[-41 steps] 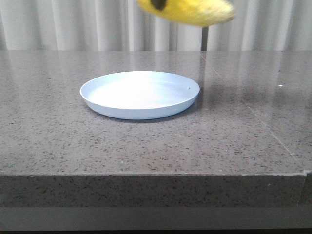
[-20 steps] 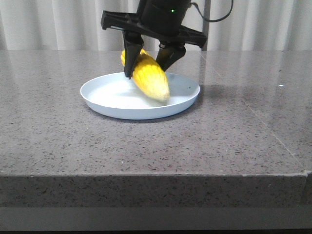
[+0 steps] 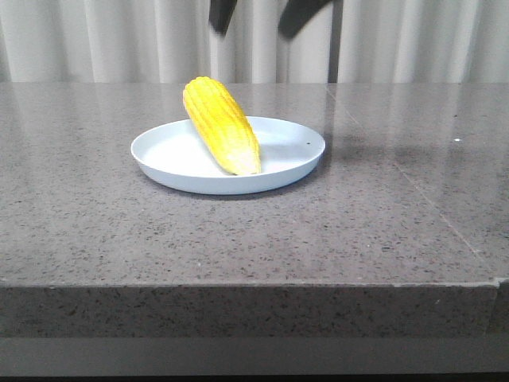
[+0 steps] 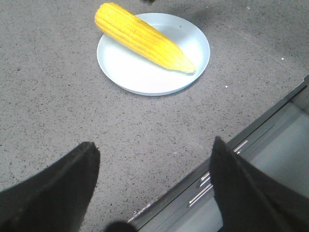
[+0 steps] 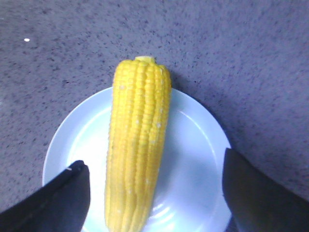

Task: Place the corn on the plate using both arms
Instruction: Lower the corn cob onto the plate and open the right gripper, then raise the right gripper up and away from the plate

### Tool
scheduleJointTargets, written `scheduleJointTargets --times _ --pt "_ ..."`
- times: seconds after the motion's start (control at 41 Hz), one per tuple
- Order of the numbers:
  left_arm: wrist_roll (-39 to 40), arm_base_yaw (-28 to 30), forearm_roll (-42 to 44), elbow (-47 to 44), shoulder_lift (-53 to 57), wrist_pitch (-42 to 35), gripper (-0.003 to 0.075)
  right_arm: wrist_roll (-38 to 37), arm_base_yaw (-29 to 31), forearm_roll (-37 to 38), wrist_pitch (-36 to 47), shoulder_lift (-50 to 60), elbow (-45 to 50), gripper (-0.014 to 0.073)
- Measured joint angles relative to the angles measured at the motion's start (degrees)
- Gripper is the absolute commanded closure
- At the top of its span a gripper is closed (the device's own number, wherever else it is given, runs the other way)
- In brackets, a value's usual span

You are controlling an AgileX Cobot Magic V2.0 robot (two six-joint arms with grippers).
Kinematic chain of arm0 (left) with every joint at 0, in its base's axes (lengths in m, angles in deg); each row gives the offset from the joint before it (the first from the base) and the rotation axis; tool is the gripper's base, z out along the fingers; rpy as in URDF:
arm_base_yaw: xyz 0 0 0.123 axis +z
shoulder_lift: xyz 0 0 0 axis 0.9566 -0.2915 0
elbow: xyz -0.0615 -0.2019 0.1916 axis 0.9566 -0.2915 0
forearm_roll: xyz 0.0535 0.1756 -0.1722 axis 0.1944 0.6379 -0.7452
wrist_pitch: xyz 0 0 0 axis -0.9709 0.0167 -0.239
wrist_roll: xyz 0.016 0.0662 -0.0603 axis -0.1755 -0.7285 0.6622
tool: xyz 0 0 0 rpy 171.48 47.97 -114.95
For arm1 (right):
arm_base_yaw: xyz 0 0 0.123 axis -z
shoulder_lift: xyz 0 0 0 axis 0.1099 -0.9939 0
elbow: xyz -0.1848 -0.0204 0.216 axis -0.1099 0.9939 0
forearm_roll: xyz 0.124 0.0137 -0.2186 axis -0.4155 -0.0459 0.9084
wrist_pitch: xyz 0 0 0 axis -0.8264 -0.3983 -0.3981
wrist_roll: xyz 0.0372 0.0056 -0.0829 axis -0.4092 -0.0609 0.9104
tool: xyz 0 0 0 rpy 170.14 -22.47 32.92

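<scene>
The yellow corn point(image 3: 221, 123) lies free on the white plate point(image 3: 171, 151). Its tapered end points toward me and its thick end rests over the far rim. High above it, my right gripper point(image 3: 256, 14) is open, and only its two dark fingertips point(image 3: 220, 12) show at the top edge. In the right wrist view the corn point(image 5: 137, 145) and plate point(image 5: 193, 164) sit between the spread fingers of that gripper point(image 5: 154, 162), untouched. My left gripper point(image 4: 153, 145) is open and empty over the table's near edge, well short of the plate point(image 4: 145, 79) and corn point(image 4: 145, 38).
The plate sits on a speckled grey stone table point(image 3: 238, 239), which has a seam point(image 3: 413, 183) running on the right. A pale curtain point(image 3: 95, 40) hangs behind. A metal frame with rails point(image 4: 251, 159) lies below the table's front edge.
The right gripper brought the corn down onto the plate, opened, let it go and rose to the top of the front view. The corn now rests alone on the plate.
</scene>
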Motion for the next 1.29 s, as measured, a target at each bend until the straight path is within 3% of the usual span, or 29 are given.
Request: scheduleJointTargets --times 0.293,0.733,1.026,1.294 --pt "0.00 0.00 0.00 0.00 0.00 0.00 0.0240 7.49 0.00 0.19 -2.26 19.27 11.39 0.0073" --pt "0.00 0.00 0.00 0.00 0.00 0.00 0.0240 9.76 0.00 0.19 -0.27 48.21 36.21 0.0073" --pt "0.00 0.00 0.00 0.00 0.00 0.00 0.0240 9.76 0.00 0.19 -0.27 61.00 47.34 0.0073" --pt "0.00 0.00 0.00 0.00 0.00 0.00 0.0240 9.76 0.00 0.19 -0.27 65.89 50.68 0.0073"
